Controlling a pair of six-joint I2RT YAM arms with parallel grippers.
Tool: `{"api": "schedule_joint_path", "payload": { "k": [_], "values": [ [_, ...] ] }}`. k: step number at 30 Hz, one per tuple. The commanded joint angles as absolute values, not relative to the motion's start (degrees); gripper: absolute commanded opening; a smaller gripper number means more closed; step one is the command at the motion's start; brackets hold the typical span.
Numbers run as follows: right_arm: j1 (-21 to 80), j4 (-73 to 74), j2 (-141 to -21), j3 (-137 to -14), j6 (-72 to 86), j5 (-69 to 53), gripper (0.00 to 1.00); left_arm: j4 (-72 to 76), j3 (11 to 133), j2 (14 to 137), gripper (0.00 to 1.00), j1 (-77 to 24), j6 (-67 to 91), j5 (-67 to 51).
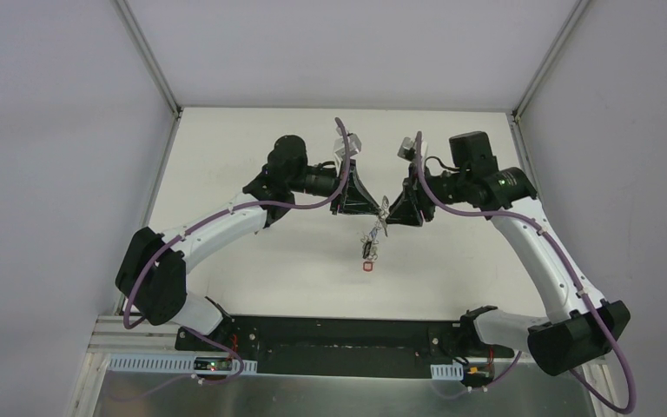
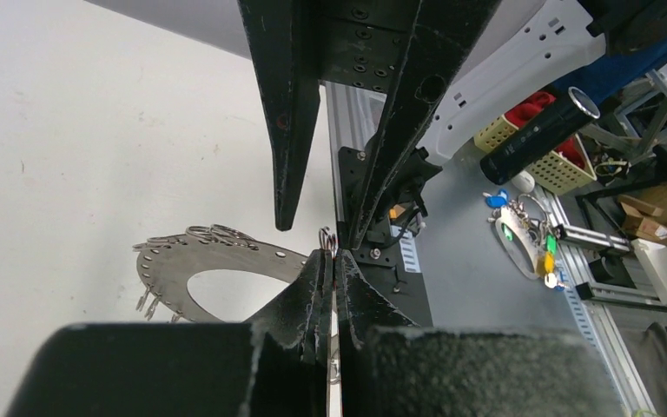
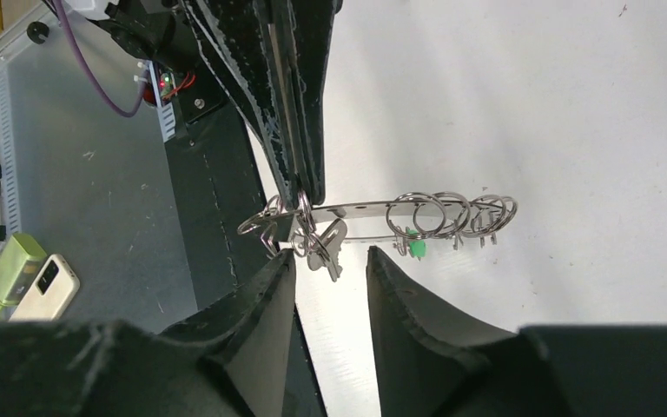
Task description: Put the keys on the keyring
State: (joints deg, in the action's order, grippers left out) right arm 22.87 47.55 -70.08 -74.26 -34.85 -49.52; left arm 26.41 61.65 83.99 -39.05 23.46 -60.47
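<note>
One gripper is clamped and the other is loose: your left gripper (image 2: pixel 331 257) is pinched tight on the edge of the keyring (image 2: pixel 226 257), its fingers pressed together with only the thin metal between them. The keyring is a flat grey metal hoop with small holes round its rim, and it is held up above the white table (image 1: pixel 252 269). Your right gripper (image 3: pixel 330 261) has its fingers apart and grips nothing. From its own wrist view the gap sits just below the keyring, under the clamped end. Several small split rings (image 3: pixel 439 213) are threaded along the keyring away from the clamp, and a green tag (image 3: pixel 416 248) hangs just under them. A cluster of silver keys (image 3: pixel 326 248) dangles from the keyring beside the left fingertips, just above the right gripper's gap; you cannot tell whether they touch its fingers. From above, a red tag (image 1: pixel 366 267) shows below the keyring, on the side toward the arm bases. Well beyond the keyring, off the table, a cream basket (image 2: pixel 564 169) holds something red that you cannot make out. A black tube (image 2: pixel 538 130) stands in front of the basket, and a separate bunch of tagged keys (image 2: pixel 525 234) lies on the grey bench (image 2: pixel 469 287) near it.
</note>
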Motion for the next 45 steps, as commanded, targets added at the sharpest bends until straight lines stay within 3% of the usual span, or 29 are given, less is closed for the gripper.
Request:
{"api": "schedule_joint_path", "payload": {
  "k": [1,8,13,22,45],
  "values": [
    [21.3,43.4,-67.2,-73.0,-33.2,-55.7,0.39,34.3,61.3,81.1,0.00,-39.4,28.0,-60.5],
    [21.0,42.5,-68.2,-73.4,-32.9,-57.1,0.38,34.9,60.7,80.8,0.00,-39.4,28.4,-60.6],
    [21.0,42.6,-68.9,-73.2,-33.2,-58.0,0.18,35.4,60.6,80.4,0.00,-39.4,28.8,-60.6],
    [20.7,41.6,-67.6,-70.8,-33.3,-58.1,0.03,37.1,60.3,80.5,0.00,-39.4,30.1,-60.7],
    [21.0,35.6,-70.3,-68.6,-28.5,-66.2,0.00,50.3,58.1,81.8,0.00,-40.1,38.5,-59.4]
  ]
}}
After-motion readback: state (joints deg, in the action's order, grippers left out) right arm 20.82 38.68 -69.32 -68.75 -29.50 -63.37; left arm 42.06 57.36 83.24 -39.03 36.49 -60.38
